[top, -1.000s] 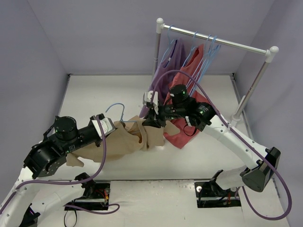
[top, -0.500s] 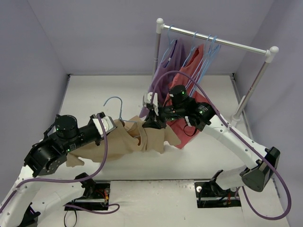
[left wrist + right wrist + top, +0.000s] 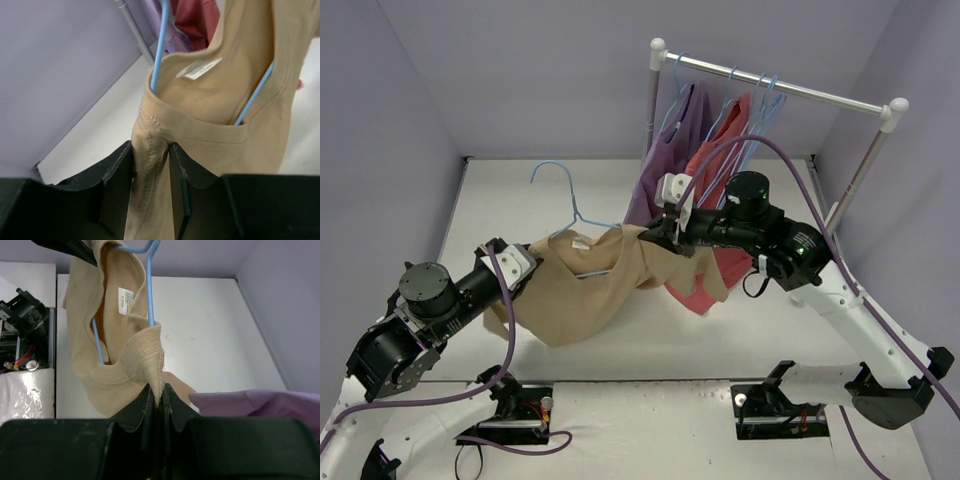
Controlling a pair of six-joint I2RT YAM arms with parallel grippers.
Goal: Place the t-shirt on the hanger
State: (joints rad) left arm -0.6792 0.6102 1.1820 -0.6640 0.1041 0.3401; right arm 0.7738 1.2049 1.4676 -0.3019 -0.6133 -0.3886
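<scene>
clamping the collar seam of the t-shirt [image 3: 210,100] in the left gripper [image 3: 151,147] at near left, narrow gap, fabric packed between both fingers [image 3: 117,170] and touching each. holding that end up over the table [image 3: 520,190], tan body sagging below and between the two arms; touching the surface or just above it, cannot tell. showing a white label [image 3: 200,68] inside the neck. carrying the hanger [image 3: 575,215] through the neck opening: light-blue wire running down inside the collar in both wrist views, hook poking up and out toward far left, clear of the cloth. hiding the rest of the wire frame under fabric. pinching a bunched point of the same t-shirt in the right gripper [image 3: 159,390] further back at centre, fingers closed tight on it, just beside where the wire enters the cloth. spanning the garment from one grip to the other, wrinkled, loose in the middle. hanging just behind the right gripper: purple shirt [image 3: 685,115] and red shirt [image 3: 720,150] on the rack [image 3: 775,88] at far right, spare hangers [image 3: 765,100] beside them on the rail. overlapping the red shirt's lower part with the tan cloth's right end in the top view; touching or not, cannot tell.
</scene>
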